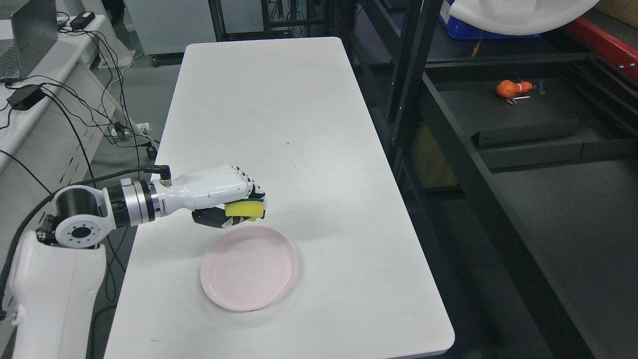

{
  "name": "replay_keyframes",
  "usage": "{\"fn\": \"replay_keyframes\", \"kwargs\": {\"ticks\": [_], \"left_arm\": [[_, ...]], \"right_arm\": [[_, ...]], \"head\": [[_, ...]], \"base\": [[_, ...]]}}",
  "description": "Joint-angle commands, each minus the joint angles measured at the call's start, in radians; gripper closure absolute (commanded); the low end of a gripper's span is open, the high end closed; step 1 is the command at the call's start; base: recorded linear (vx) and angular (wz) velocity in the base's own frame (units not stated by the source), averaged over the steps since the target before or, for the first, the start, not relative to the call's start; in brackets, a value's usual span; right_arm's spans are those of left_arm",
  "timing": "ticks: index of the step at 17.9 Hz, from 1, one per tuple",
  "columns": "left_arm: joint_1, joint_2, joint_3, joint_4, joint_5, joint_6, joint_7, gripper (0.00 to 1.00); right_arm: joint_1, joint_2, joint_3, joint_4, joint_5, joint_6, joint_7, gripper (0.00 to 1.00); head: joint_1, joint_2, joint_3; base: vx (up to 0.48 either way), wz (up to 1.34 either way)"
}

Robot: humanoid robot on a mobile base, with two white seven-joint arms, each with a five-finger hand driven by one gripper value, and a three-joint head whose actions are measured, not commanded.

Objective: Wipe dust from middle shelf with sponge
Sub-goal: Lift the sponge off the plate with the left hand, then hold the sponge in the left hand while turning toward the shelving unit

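My left hand (238,205) hovers over the white table (279,124), its fingers shut on a yellow sponge (243,209) with a dark green top side. The hand sits just above the far rim of an empty pink plate (247,274). To the right stands a black shelf unit (463,164); its middle shelf (503,112) is dark and holds an orange object (508,88). The sponge is well to the left of that shelf. The right arm does not show.
A black box (528,132) lies on the shelf. A desk with a laptop (30,35) and tangled cables (94,99) stands at the left. A blue bin (473,27) sits on an upper level at the back right.
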Motion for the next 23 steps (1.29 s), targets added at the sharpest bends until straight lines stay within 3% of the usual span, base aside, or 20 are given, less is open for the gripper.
{"fn": "replay_keyframes", "kwargs": {"ticks": [1, 16, 21, 23], "left_arm": [[-0.017, -0.038, 0.078, -0.019, 0.071, 0.000, 0.007, 0.99], [-0.022, -0.070, 0.129, -0.053, 0.064, 0.000, 0.001, 0.99], [-0.049, -0.113, 0.130, -0.053, 0.061, 0.000, -0.002, 0.99], [-0.055, -0.168, 0.150, -0.053, 0.061, 0.000, -0.002, 0.99]], "right_arm": [[0.001, -0.017, 0.000, -0.017, 0.000, 0.072, 0.001, 0.00], [0.000, -0.017, 0.000, -0.017, 0.000, 0.072, 0.001, 0.00], [0.001, -0.017, 0.000, -0.017, 0.000, 0.072, 0.001, 0.00], [0.001, -0.017, 0.000, -0.017, 0.000, 0.074, 0.001, 0.00]], "head": [[0.0000, 0.000, 0.000], [0.0000, 0.000, 0.000], [0.0000, 0.000, 0.000], [0.0000, 0.000, 0.000]], "base": [[-0.051, -0.08], [-0.153, -0.22], [-0.286, -0.07], [-0.337, -0.09]]}}
